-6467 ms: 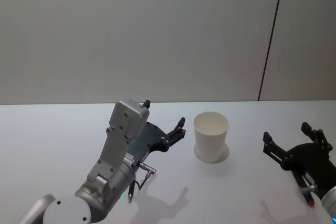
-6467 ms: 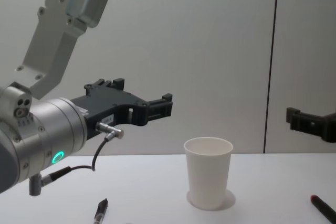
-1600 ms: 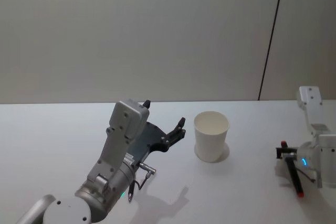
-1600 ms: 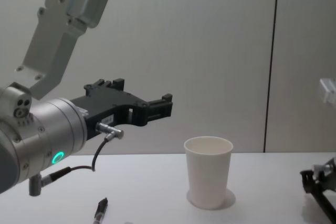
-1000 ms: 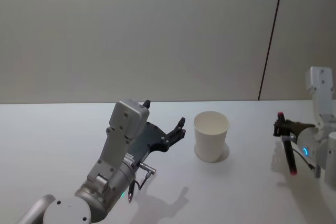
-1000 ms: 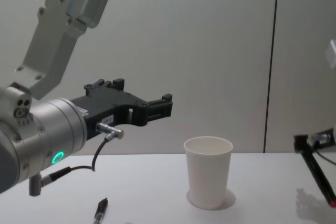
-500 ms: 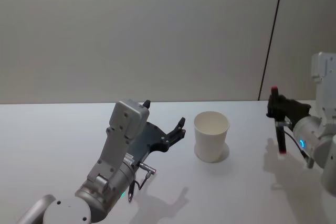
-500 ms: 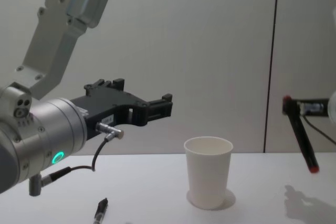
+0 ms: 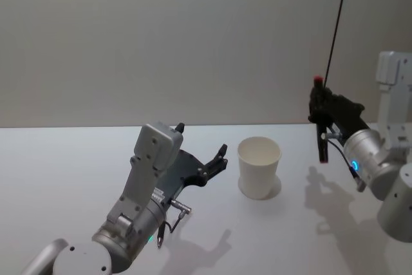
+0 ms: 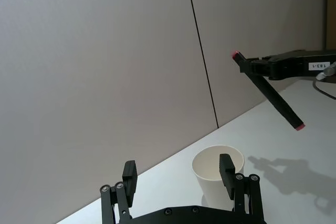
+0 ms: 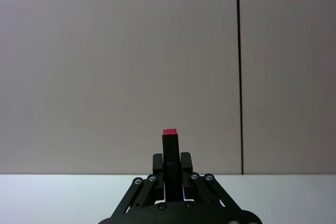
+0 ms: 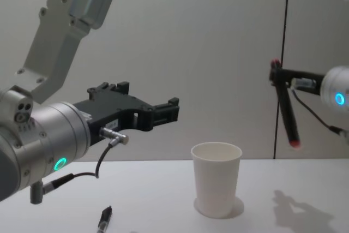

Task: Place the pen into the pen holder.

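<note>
A black pen (image 12: 287, 107) with red ends hangs nearly upright in the air, with my right gripper (image 12: 277, 76) shut on its upper part. It is right of the white paper cup pen holder (image 12: 216, 184), and its lower tip is about level with the rim. The head view has the pen (image 9: 320, 134), right gripper (image 9: 319, 109) and pen holder (image 9: 259, 167) in the same layout. From the right wrist the pen (image 11: 169, 148) stands between the closed fingers. My left gripper (image 9: 201, 138) hovers open and empty left of the pen holder (image 10: 218, 176).
A second dark pen (image 12: 104, 220) lies on the white table (image 9: 64, 178) under my left arm, near the front edge. A grey wall with a vertical dark seam (image 12: 283, 36) stands behind the table.
My right gripper has risen from the table with the pen and moved left, toward the pen holder. The pen now hangs more upright. The left arm has not moved.
</note>
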